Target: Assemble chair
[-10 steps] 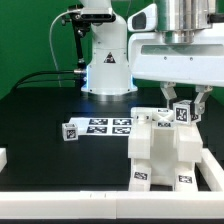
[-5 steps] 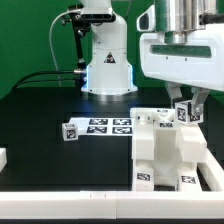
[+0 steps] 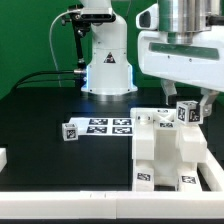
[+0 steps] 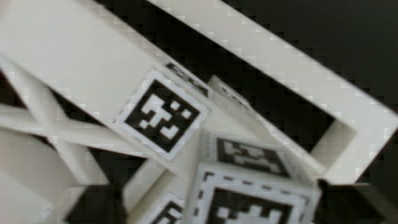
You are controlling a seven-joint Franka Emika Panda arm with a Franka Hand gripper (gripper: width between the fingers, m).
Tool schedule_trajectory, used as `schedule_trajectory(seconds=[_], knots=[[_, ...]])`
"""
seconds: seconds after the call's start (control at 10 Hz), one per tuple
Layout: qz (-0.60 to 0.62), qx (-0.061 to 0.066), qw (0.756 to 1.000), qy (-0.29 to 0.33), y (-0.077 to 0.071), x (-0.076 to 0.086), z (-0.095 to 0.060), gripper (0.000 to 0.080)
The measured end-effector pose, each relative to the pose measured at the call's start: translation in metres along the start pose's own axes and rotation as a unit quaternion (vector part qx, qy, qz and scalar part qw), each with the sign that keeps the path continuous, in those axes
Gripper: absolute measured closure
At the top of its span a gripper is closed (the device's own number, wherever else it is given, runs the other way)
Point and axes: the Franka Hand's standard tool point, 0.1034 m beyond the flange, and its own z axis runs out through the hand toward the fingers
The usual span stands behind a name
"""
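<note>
The partly built chair (image 3: 165, 150), chunky white pieces with black-and-white tags, stands at the exterior view's right. A small tagged white block (image 3: 185, 112) sits on its top rear. My gripper (image 3: 188, 108) hangs straight over that block, one finger on either side, jaws open and apart from it. In the wrist view the block's tag (image 4: 258, 195) fills the space between the dark fingers (image 4: 89, 205), my gripper (image 4: 222, 205) straddles it, and there is a gap on one side. Beyond it lie the chair's white bars and a larger tag (image 4: 164, 112).
The marker board (image 3: 100, 127) lies on the black table beside the chair, with a small tagged white piece (image 3: 69, 131) at its far end. The arm's base (image 3: 105, 60) stands behind. Another white piece (image 3: 3, 158) shows at the exterior view's left edge.
The jaws have spread wider around the tagged block, letting it go. The block stays on the chair, and the arm has barely shifted.
</note>
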Motion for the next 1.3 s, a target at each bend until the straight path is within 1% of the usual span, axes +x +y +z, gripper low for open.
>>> schedule_trajectory(seconds=[0.1,0.2,0.4,0.5,0.6,0.7,0.8,0.9,1.0,1.1,1.2,1.3], knots=[[-0.084,-0.002,0.996,-0.005,0.003,0.004,-0.001,0.0181],[-0.165,-0.007,0.986,-0.014,0.005,0.004,-0.001,0.0158],[-0.205,-0.007,0.979,-0.011,0.005,0.005,-0.001,0.0158],[-0.251,-0.008,0.968,-0.01,0.005,0.005,-0.001,0.0151],[-0.288,-0.011,0.958,-0.008,0.004,0.004,-0.001,0.015],[-0.383,-0.025,0.923,0.014,-0.004,-0.006,0.001,0.015],[-0.396,-0.022,0.918,0.021,-0.007,-0.008,0.002,0.015],[-0.378,-0.02,0.925,0.02,-0.006,-0.006,0.002,0.015],[-0.379,-0.02,0.925,0.02,-0.006,-0.006,0.002,0.0244],[-0.351,-0.018,0.936,0.019,-0.006,-0.007,0.002,0.0431],[-0.316,-0.017,0.949,0.02,-0.006,-0.007,0.002,0.0431],[-0.294,-0.017,0.955,0.021,-0.006,-0.007,0.002,0.0518]])
